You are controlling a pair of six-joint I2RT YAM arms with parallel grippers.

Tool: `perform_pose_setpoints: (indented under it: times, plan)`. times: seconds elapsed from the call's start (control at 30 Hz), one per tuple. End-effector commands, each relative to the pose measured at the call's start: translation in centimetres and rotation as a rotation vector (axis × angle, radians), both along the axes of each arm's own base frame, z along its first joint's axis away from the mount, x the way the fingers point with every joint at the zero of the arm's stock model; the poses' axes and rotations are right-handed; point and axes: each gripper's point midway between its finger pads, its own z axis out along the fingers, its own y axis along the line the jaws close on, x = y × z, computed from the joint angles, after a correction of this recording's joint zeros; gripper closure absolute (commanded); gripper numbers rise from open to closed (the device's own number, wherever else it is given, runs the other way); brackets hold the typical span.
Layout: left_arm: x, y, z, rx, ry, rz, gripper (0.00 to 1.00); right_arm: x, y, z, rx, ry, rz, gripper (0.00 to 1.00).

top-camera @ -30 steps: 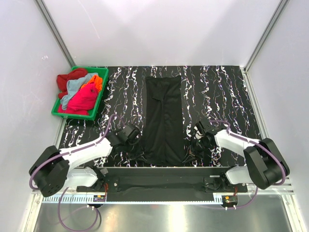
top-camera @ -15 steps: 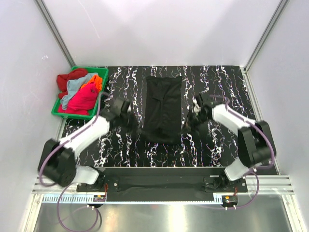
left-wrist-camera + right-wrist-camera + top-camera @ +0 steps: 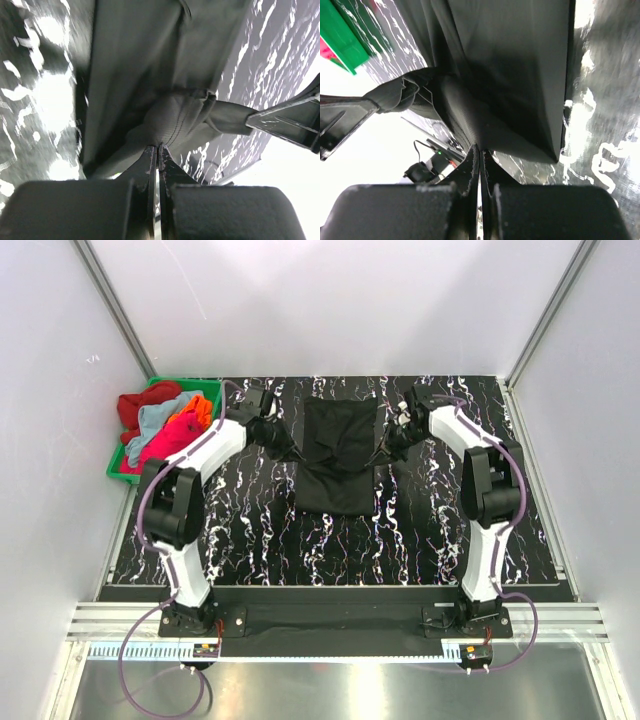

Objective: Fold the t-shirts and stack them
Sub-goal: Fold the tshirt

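Left gripper (image 3: 280, 440): clamped on black t-shirt (image 3: 338, 465) left edge | right gripper (image 3: 389, 444): clamped, right edge

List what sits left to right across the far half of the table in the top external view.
green bin holding coloured t-shirts → left gripper, jaws shut → black t-shirt, pinched at both side edges → right gripper, jaws shut

Mid-frame, a plain black shirt (image 3: 338, 455); the worktop (image 3: 440, 530) is black with white marbled streaks. Upper left, a green bin (image 3: 150, 478) shows a red shirt (image 3: 135, 408), a light-blue shirt (image 3: 160, 420), an orange shirt (image 3: 200, 408) and a magenta-pink shirt (image 3: 170, 445).
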Motion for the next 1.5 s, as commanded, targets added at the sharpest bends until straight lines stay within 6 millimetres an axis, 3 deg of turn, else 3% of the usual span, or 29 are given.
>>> perform_pose_setpoints:
  times: [0.0, 0.3, 0.47, 0.53, 0.67, 0.73, 0.77, 0.8, 0.87, 0.9, 0.93, 1.03, 1.07, 1.1, 1.13, 1.17, 1.2, 1.23, 1.27, 1.3, 1.37, 1.4, 1.47]
  plan:
    - [2.5, -0.1, 1.8, -0.049, -0.049, -0.025, 1.0, 1.7, -0.2, 1.0, 0.037, 0.004, 0.004, 1.0]
    - [6.3, -0.5, -0.2, -0.088, -0.021, -0.029, 1.0, 4.4, -1.3, -0.7, 0.075, 0.035, -0.012, 1.0]
    - [7.3, -1.0, -1.2, -0.108, -0.005, -0.041, 1.0, 5.4, -1.8, -1.7, 0.083, 0.051, -0.023, 1.0]
    - [7.7, -1.1, -1.9, -0.106, 0.003, -0.041, 0.99, 5.9, -2.0, -2.0, 0.09, 0.054, -0.027, 0.96]
    - [9.0, -0.5, -3.5, -0.062, 0.009, -0.041, 0.87, 7.9, -2.7, -2.6, 0.099, 0.04, -0.049, 0.85]
    - [10.0, 0.0, -3.7, -0.023, -0.004, -0.046, 0.82, 10.2, -4.0, -3.2, 0.097, 0.014, -0.079, 0.78]
    - [11.0, 0.6, -2.6, 0.016, -0.037, -0.05, 0.79, 11.2, -4.5, -3.3, 0.099, 0.004, -0.093, 0.75]
    - [11.4, 0.9, -2.3, 0.034, -0.051, -0.055, 0.69, 13.0, -5.2, -2.9, 0.101, -0.034, -0.105, 0.73]
    - [11.6, 2.1, -1.0, 0.112, -0.097, -0.071, 0.59, 13.9, -7.1, -2.1, 0.073, -0.033, -0.128, 0.63]
    - [11.9, 2.5, 1.6, 0.133, -0.158, -0.074, 0.55, 15.5, -7.6, -0.5, 0.048, -0.104, -0.127, 0.6]
    - [11.8, 2.9, 2.6, 0.156, -0.184, -0.081, 0.51, 15.7, -8.3, 0.2, 0.024, -0.123, -0.126, 0.57]
    - [9.6, 4.5, 5.3, 0.216, -0.226, -0.09, 0.46, 13.8, -9.6, 2.0, -0.071, -0.111, -0.11, 0.53]
    - [8.8, 4.5, 5.6, 0.222, -0.225, -0.098, 0.46, 13.0, -9.2, 2.3, -0.079, -0.116, -0.089, 0.53]
    - [7.9, 4.4, 5.4, 0.222, -0.217, -0.107, 0.46, 10.8, -8.9, 2.5, -0.092, -0.08, -0.074, 0.52]
    - [6.1, 4.2, 5.4, 0.214, -0.208, -0.132, 0.47, 10.5, -8.2, 2.6, -0.091, -0.115, -0.056, 0.52]
    - [5.2, 2.9, 5.1, 0.199, -0.222, -0.172, 0.49, 9.4, -7.3, 2.7, -0.085, -0.111, -0.038, 0.52]
    - [4.3, 2.0, 4.9, 0.176, -0.225, -0.197, 0.51, 6.5, -5.5, 2.6, -0.061, -0.076, 0.0, 0.52]
    - [2.2, 1.2, 3.7, 0.136, -0.191, -0.238, 0.54, 6.5, -4.2, 2.8, -0.035, -0.129, 0.014, 0.52]
    - [1.7, -0.5, 3.6, 0.117, -0.219, -0.263, 0.57, 5.5, -3.0, 4.1, 0.001, -0.144, 0.01, 0.52]
    - [1.2, -1.1, 3.1, 0.115, -0.22, -0.275, 0.57, 3.2, -1.5, 2.0, 0.006, -0.084, 0.035, 0.55]
    - [-0.1, -2.9, 1.4, 0.115, -0.206, -0.307, 0.59, 2.2, -0.2, 1.2, 0.008, -0.087, 0.051, 0.6]
    - [-0.4, -3.3, 0.8, 0.111, -0.191, -0.312, 0.6, 0.8, 0.3, 0.2, -0.001, -0.051, 0.071, 0.69]
    - [-1.1, -3.7, -1.2, 0.111, -0.134, -0.315, 0.63, -0.5, 1.2, -0.6, -0.032, -0.041, 0.096, 0.76]
